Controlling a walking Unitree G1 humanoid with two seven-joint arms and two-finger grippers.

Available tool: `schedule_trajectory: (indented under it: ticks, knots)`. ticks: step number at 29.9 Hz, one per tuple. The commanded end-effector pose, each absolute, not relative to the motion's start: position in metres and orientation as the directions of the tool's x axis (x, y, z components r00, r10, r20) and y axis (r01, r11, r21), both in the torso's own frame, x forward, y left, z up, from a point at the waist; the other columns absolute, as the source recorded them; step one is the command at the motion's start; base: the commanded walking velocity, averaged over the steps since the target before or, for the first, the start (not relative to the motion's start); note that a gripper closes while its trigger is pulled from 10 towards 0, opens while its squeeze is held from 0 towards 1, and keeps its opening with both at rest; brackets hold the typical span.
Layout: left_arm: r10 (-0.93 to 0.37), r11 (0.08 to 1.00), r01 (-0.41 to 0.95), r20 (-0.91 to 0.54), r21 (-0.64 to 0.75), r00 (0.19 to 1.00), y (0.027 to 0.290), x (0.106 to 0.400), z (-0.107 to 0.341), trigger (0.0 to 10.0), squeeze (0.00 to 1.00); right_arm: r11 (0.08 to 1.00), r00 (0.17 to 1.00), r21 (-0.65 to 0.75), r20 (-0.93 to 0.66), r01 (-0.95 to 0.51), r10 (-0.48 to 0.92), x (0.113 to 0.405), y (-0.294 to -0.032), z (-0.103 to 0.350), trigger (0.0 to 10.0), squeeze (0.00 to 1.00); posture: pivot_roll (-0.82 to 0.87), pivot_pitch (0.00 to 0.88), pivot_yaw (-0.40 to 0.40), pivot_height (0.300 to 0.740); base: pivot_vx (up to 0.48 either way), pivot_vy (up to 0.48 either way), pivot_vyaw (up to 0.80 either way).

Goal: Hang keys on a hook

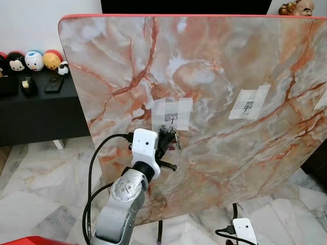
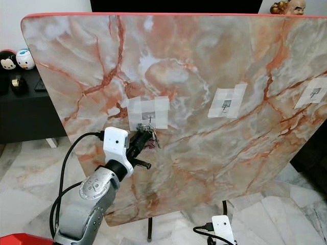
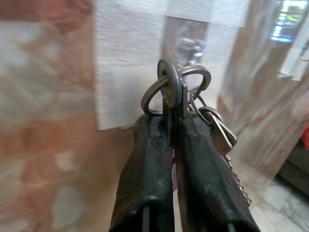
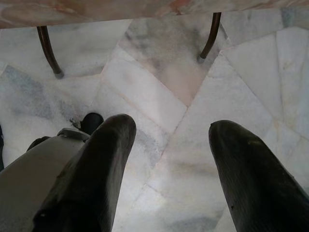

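A bunch of keys [image 3: 193, 104] on metal rings is pinched in my left gripper [image 1: 166, 136], which is shut on it. The rings sit right at a small clear hook [image 3: 189, 41] taped to the upright marble board [image 1: 214, 61]; whether a ring is over the hook I cannot tell. From the head, that hook [image 1: 172, 120] lies just above the gripper, inside a white tape patch. The keys [image 2: 151, 138] dangle beside the fingers. My right gripper [image 4: 169, 159] hangs low over the floor, open with nothing between its fingers.
Two more taped hooks [image 2: 225, 104] [image 2: 312, 93] sit to the right on the board. The board stands on thin metal legs [image 4: 48, 50] over a marble floor [image 4: 159, 87]. A black cabinet [image 1: 36, 109] with small figurines stands at the left.
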State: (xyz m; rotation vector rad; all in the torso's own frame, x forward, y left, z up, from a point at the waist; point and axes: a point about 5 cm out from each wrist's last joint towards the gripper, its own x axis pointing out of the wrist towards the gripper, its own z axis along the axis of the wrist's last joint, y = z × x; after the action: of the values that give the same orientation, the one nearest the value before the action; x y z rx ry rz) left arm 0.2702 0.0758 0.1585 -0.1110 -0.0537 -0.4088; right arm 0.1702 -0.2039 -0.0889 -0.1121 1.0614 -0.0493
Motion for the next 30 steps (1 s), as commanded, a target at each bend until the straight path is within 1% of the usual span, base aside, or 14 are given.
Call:
schedule_trajectory:
  ticks: [1, 12, 17, 30]
  knots:
    - [-0.405, 0.904, 0.418, 0.127, -0.094, 0.905, 0.0741, 0.2706, 0.1695, 10.0, 0.0, 0.992, 0.49, -0.129, -0.865, -0.012, -0.106, 0.1721, -0.2083, -0.0873, 10.0, 0.0, 0.09, 0.0, -0.113, 0.74, 0.0, 0.0, 0.0]
    - [-0.439, 0.883, 0.457, 0.159, -0.108, 0.884, 0.0723, 0.2681, 0.1736, 10.0, 0.0, 0.991, 0.49, -0.13, -0.865, -0.012, -0.107, 0.1722, -0.2083, -0.0873, 10.0, 0.0, 0.09, 0.0, -0.113, 0.74, 0.0, 0.0, 0.0]
    - [-0.464, 0.873, 0.48, 0.155, -0.088, 0.872, 0.0706, 0.2658, 0.172, 10.0, 0.0, 0.992, 0.49, -0.129, -0.865, -0.012, -0.107, 0.1722, -0.2081, -0.0873, 10.0, 0.0, 0.09, 0.0, -0.113, 0.74, 0.0, 0.0, 0.0]
    - [-0.466, 0.873, 0.481, 0.152, -0.083, 0.872, 0.0703, 0.2669, 0.171, 10.0, 0.0, 0.992, 0.49, -0.129, -0.865, -0.012, -0.107, 0.1724, -0.2082, -0.0872, 10.0, 0.0, 0.09, 0.0, -0.113, 0.74, 0.0, 0.0, 0.0]
